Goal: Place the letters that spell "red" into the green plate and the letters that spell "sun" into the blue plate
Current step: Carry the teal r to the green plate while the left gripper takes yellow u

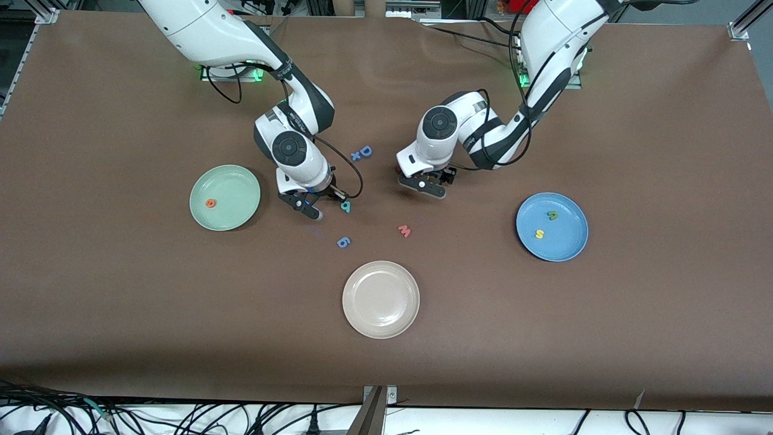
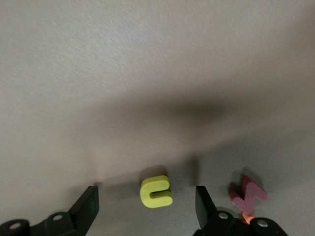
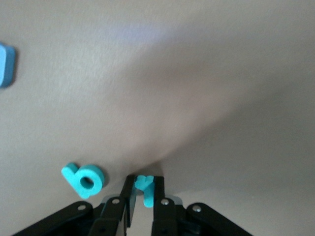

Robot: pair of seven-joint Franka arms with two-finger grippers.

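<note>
**A:** Teal "r" (image 3: 144, 187) sits pinched between the closed fingers of the right tool (image 1: 309, 205), low over the worktop (image 1: 634, 121), just beside the teal "b" (image 1: 345, 206). How to carry it well?

**B:** Lift straight up, so the "b" is not dragged, then release over the green plate (image 1: 241, 208), near the orange "e" (image 1: 210, 203).

**A:** And the left tool (image 2: 147, 209)?

**B:** Its fingers stand open around the yellow arch letter (image 2: 156, 191). Center first, close gently; the blue plate (image 1: 570, 244) waits.

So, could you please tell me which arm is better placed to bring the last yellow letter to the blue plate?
Left. The left pincer is open with the yellow arch letter between its fingers, and the blue plate lies toward its end of the table. The right pincer is shut on the teal r.
</note>
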